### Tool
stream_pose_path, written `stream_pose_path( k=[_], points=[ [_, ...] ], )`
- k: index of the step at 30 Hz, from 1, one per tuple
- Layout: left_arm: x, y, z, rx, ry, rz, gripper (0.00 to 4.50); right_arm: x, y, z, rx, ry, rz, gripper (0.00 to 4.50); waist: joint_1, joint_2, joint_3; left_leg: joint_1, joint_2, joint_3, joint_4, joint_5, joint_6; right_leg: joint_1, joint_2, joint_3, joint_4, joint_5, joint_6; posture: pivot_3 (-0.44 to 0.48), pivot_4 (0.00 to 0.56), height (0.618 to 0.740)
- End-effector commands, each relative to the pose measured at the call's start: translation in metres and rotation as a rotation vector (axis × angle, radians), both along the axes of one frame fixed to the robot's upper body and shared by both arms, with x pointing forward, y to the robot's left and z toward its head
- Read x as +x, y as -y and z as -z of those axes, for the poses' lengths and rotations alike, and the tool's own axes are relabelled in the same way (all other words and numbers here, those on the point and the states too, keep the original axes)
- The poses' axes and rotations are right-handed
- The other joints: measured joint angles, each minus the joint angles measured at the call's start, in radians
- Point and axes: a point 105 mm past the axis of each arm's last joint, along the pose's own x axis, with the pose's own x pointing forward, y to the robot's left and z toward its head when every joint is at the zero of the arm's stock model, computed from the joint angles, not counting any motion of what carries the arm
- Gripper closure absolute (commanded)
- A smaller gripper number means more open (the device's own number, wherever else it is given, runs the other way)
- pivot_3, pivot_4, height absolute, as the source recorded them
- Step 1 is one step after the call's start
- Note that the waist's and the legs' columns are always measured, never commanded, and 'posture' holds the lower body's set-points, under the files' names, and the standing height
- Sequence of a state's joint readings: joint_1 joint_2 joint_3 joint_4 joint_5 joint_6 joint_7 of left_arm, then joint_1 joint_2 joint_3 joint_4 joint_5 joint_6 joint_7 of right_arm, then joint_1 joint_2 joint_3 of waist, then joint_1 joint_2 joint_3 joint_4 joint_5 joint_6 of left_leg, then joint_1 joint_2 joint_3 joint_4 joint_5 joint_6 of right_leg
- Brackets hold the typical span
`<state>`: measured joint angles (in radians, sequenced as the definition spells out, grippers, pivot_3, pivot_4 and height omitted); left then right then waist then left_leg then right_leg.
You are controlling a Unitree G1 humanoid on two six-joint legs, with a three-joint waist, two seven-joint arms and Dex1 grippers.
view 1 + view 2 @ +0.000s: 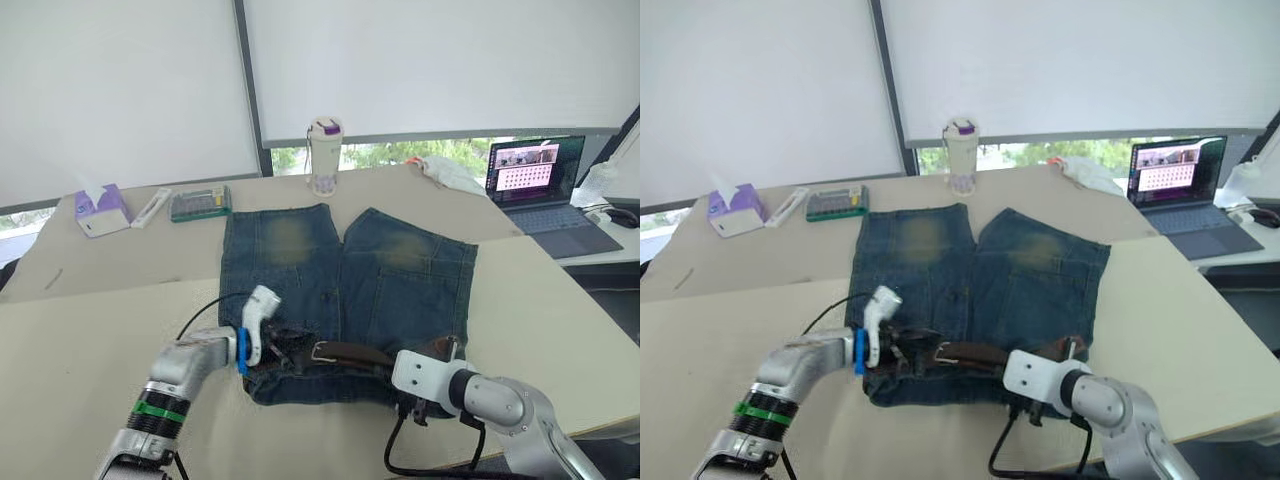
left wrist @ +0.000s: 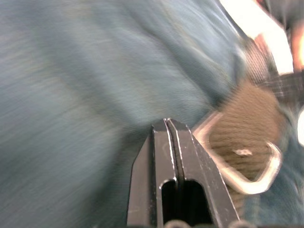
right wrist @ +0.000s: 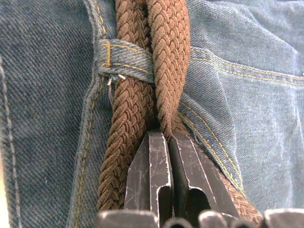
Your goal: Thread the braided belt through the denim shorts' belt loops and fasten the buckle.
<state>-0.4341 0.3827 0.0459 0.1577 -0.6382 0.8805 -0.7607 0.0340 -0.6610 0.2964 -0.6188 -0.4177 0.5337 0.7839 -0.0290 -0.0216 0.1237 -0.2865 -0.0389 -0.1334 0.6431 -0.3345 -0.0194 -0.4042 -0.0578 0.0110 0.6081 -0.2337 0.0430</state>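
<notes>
A pale beige tabletop (image 1: pixel 90 330) carries the blue denim shorts with faded yellowish patches (image 1: pixel 390 290), laid flat with the waistband toward the robot and the legs pointing at white roller blinds (image 1: pixel 420 60) covering the windows. Beyond the shorts stand a white bottle with a purple cap (image 1: pixel 324 156), a purple tissue box (image 1: pixel 100 210) and a green case (image 1: pixel 200 202); an open laptop (image 1: pixel 540 185) sits at the far right. The dark brown braided belt (image 3: pixel 168 57) lies doubled along the waistband, one strand under a denim belt loop (image 3: pixel 126 59). The right gripper (image 3: pixel 166 137) is clenched on the belt. The left gripper (image 2: pixel 167 124) is pressed closed beside the silvery metal buckle (image 2: pixel 256 178), holding nothing visible.
</notes>
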Motion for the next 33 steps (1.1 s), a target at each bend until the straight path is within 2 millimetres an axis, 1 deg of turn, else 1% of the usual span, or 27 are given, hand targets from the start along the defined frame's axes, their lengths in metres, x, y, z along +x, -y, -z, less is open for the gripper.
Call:
stream_pose_path(
  k=[1,3,5,6,7,9,12,13,15,16,18,20,22,24,25,27,29,32,33],
  points=[
    [0.009,-0.001,-0.041,-0.042,0.126,-0.017,4.5,-0.002,-0.008,-0.001,0.024,-0.027,-0.043,4.47,0.006,0.002,0.001,-0.001,-0.001,0.0,0.0,0.004,-0.007,-0.001,-0.001,0.001,0.0,0.004,-0.006,0.0,0.15,0.74],
    [0.004,0.008,-0.046,-0.008,0.18,0.026,4.5,-0.001,-0.009,-0.005,0.028,-0.021,-0.054,4.47,0.007,0.007,0.001,-0.001,-0.001,0.002,-0.001,0.003,-0.006,-0.001,-0.002,0.003,-0.001,0.005,-0.008,0.0,0.15,0.74],
    [-0.006,0.026,-0.052,0.057,0.269,0.127,4.5,0.002,-0.011,-0.011,0.053,-0.008,-0.048,4.47,0.01,0.009,0.004,-0.003,-0.002,0.003,-0.001,0.003,-0.006,0.0,-0.002,0.004,-0.002,0.004,-0.008,0.0,0.15,0.74],
    [-0.011,0.032,-0.053,0.081,0.299,0.164,4.5,0.004,-0.012,-0.014,0.064,-0.003,-0.044,4.47,0.012,0.009,0.004,-0.004,-0.002,0.003,-0.001,0.003,-0.006,0.0,-0.002,0.004,-0.002,0.004,-0.008,0.0,0.15,0.74],
    [-0.018,0.042,-0.057,0.111,0.36,0.24,4.25,0.006,-0.015,-0.019,0.082,0.0,-0.044,4.49,0.012,0.009,0.005,-0.004,-0.002,0.002,-0.001,0.003,-0.006,-0.001,-0.002,0.004,-0.002,0.004,-0.008,0.0,0.15,0.74],
    [-0.027,0.054,-0.064,0.144,0.447,0.334,3.76,0.009,-0.02,-0.027,0.107,0.005,-0.052,4.5,0.011,0.01,0.006,-0.006,-0.002,0.003,-0.001,0.004,-0.007,-0.001,-0.002,0.004,-0.002,0.004,-0.008,0.0,0.15,0.74],
    [-0.035,0.072,-0.07,0.297,0.688,0.493,2.72,0.011,-0.031,-0.046,0.147,-0.002,-0.091,4.5,0.013,0.013,0.009,-0.008,-0.002,0.003,-0.001,0.004,-0.007,-0.001,-0.001,0.004,-0.002,0.004,-0.008,0.0,0.15,0.74],
    [-0.039,0.077,-0.07,0.32,0.73,0.539,2.42,0.011,-0.032,-0.049,0.14,-0.006,-0.106,4.5,0.015,0.014,0.009,-0.01,-0.002,0.002,-0.001,0.005,-0.007,-0.002,0.001,0.003,-0.002,0.004,-0.009,0.0,0.15,0.74],
    [-0.042,0.08,-0.071,0.325,0.758,0.591,1.64,0.012,-0.032,-0.052,0.12,-0.006,-0.114,4.5,0.017,0.015,0.009,-0.013,-0.003,0.002,-0.001,0.006,-0.007,-0.003,0.0,0.002,-0.002,0.005,-0.009,0.0,0.15,0.74],
    [-0.043,0.083,-0.072,0.349,0.796,0.633,1.38,0.016,-0.034,-0.057,0.125,0.001,-0.115,4.5,0.017,0.015,0.009,-0.014,-0.003,0.002,-0.001,0.007,-0.006,-0.004,0.0,0.001,-0.003,0.005,-0.01,0.0,0.15,0.74],
    [-0.042,0.085,-0.071,0.398,0.856,0.684,1.38,0.021,-0.037,-0.067,0.14,0.011,-0.117,4.5,0.017,0.015,0.009,-0.015,-0.005,0.002,-0.001,0.008,-0.004,-0.004,-0.001,0.001,-0.004,0.006,-0.011,0.0,0.15,0.74],
    [-0.037,0.085,-0.067,0.462,0.907,0.713,1.38,0.025,-0.041,-0.073,0.153,0.018,-0.12,4.5,0.017,0.015,0.009,-0.016,-0.007,0.002,-0.001,0.009,-0.002,-0.005,-0.003,0.002,-0.004,0.007,-0.013,0.0,0.15,0.74],
    [-0.032,0.083,-0.061,0.526,0.942,0.727,1.38,0.026,-0.042,-0.076,0.155,0.018,-0.122,4.5,0.018,0.015,0.009,-0.016,-0.008,0.002,-0.001,0.009,-0.002,-0.005,-0.003,0.002,-0.005,0.008,-0.013,0.0,0.15,0.74],
    [-0.022,0.081,-0.057,0.59,0.975,0.704,1.38,0.027,-0.043,-0.078,0.151,0.02,-0.128,4.5,0.02,0.015,0.009,-0.016,-0.011,0.001,-0.001,0.009,-0.001,-0.005,-0.003,0.001,-0.006,0.008,-0.013,0.0,0.15,0.74],
    [-0.017,0.081,-0.056,0.616,0.998,0.687,1.61,0.026,-0.044,-0.078,0.15,0.018,-0.134,4.5,0.021,0.015,0.009,-0.015,-0.011,0.001,0.0,0.01,-0.001,-0.006,-0.003,0.001,-0.006,0.008,-0.014,0.0,0.15,0.74],
    [-0.012,0.081,-0.055,0.64,1.026,0.678,2.18,0.026,-0.045,-0.078,0.148,0.014,-0.14,4.5,0.023,0.015,0.009,-0.016,-0.013,0.001,0.0,0.011,0.0,-0.01,-0.005,0.002,-0.005,0.013,-0.022,0.0,0.15,0.74],
    [-0.013,0.082,-0.052,0.658,1.049,0.7,2.84,0.025,-0.046,-0.079,0.147,0.012,-0.145,4.5,0.026,0.015,0.008,-0.02,-0.014,0.001,0.001,0.013,0.0,-0.015,-0.006,0.002,-0.005,0.015,-0.023,0.0,0.15,0.74],
    [-0.01,0.079,-0.049,0.688,1.061,0.689,3.86,0.022,-0.048,-0.082,0.188,-0.018,-0.15,4.5,0.027,0.015,0.008,-0.021,-0.015,0.002,0.001,0.013,0.0,-0.016,-0.006,0.002,-0.005,0.016,-0.023,0.0,0.15,0.74],
    [-0.008,0.078,-0.05,0.684,1.057,0.672,4.17,0.02,-0.049,-0.083,0.217,-0.035,-0.152,4.15,0.027,0.015,0.008,-0.021,-0.015,0.002,0.001,0.013,0.0,-0.016,-0.005,0.002,-0.004,0.016,-0.023,0.0,0.15,0.74]
  ],
)
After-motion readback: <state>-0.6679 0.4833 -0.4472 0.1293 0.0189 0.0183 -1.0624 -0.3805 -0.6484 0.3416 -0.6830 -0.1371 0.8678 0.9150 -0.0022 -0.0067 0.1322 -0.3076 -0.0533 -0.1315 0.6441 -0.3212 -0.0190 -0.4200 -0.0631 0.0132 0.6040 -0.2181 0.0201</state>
